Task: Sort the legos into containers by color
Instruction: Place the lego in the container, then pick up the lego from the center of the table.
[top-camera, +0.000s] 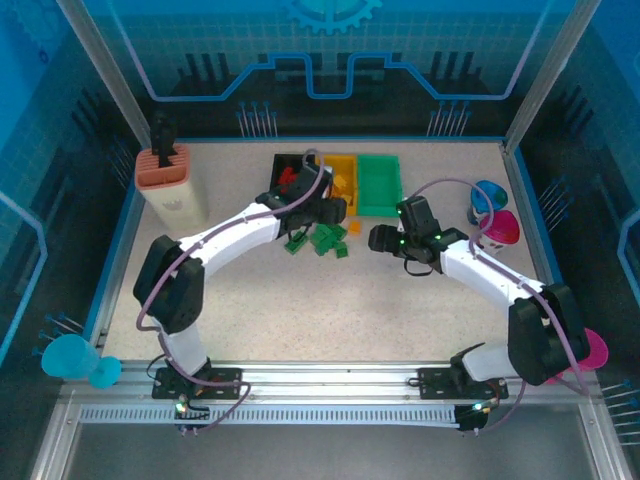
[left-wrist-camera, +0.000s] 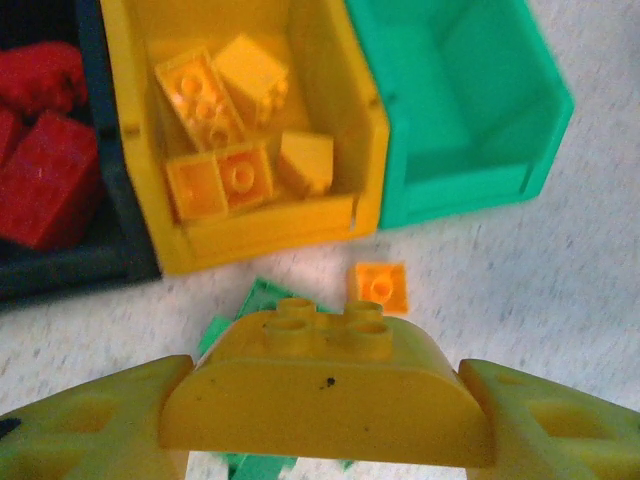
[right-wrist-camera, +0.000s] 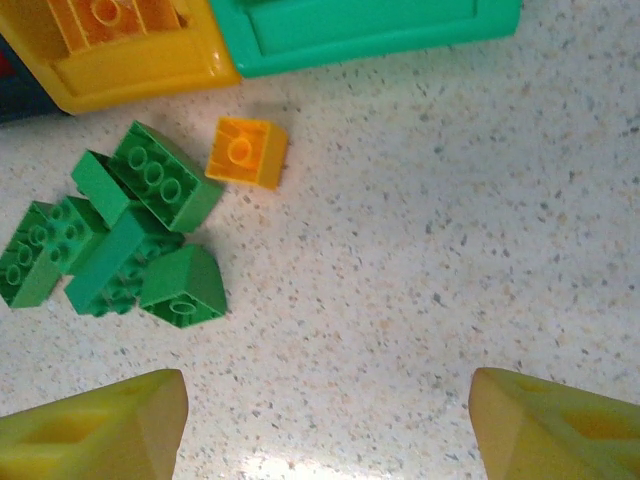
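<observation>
left pincer gripping yellow brick, tabletop open

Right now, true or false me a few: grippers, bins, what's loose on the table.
1. The left gripper holds a yellow brick. True.
2. The green bin holds the green bricks. False: it is empty; they lie on the table.
3. The right gripper is open and empty. True.
4. The loose pieces on the table are all green. False: one orange brick lies beside them.
5. Red bricks sit in the black bin. True.
</observation>
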